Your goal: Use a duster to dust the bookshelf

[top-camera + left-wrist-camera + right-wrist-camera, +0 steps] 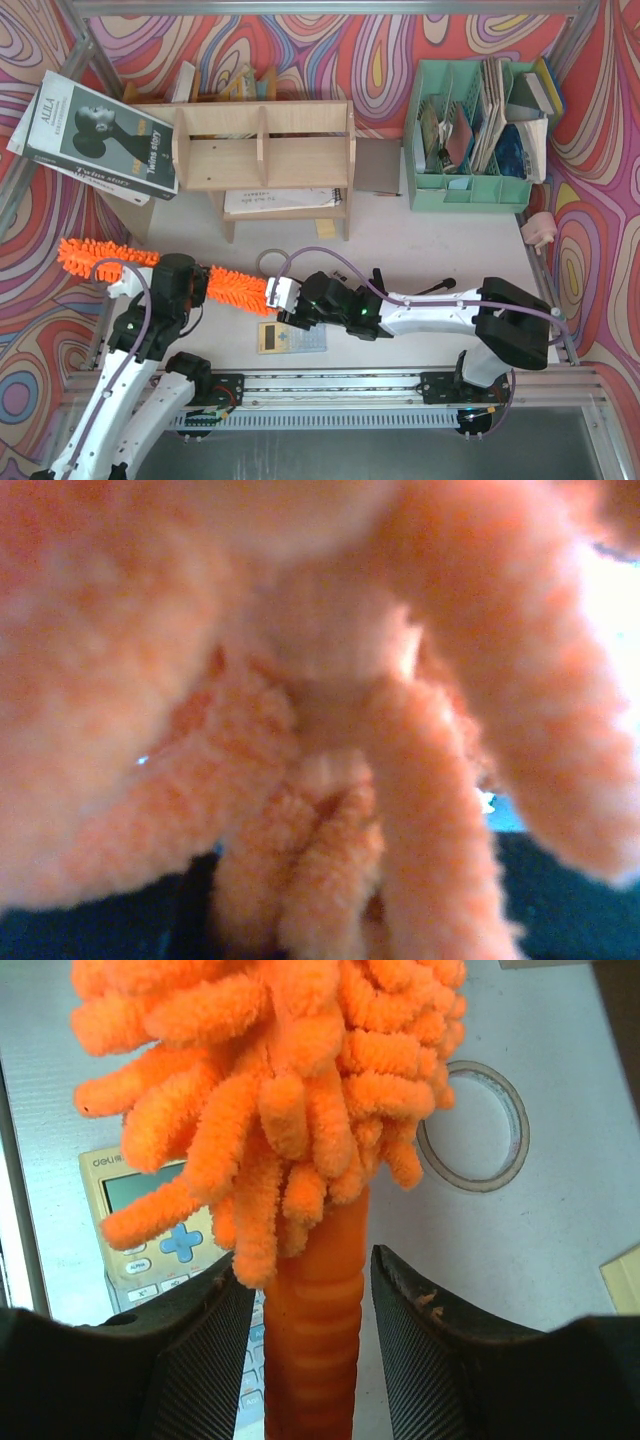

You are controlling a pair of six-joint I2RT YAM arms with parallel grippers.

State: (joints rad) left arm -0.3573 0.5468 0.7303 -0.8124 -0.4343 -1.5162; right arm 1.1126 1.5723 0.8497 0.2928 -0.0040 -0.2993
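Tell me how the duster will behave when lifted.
Probably light: the duster is mostly fluffy noodles. They hang loosely, so they likely squash and sag. The ribbed handle looks thin, so it may flex.

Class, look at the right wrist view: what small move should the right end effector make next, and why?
Probably shut the right end effector on the duster. Its fingers flank the thin handle with slim gaps on both sides, so no grip looks made yet, and dusting needs a firm hold.
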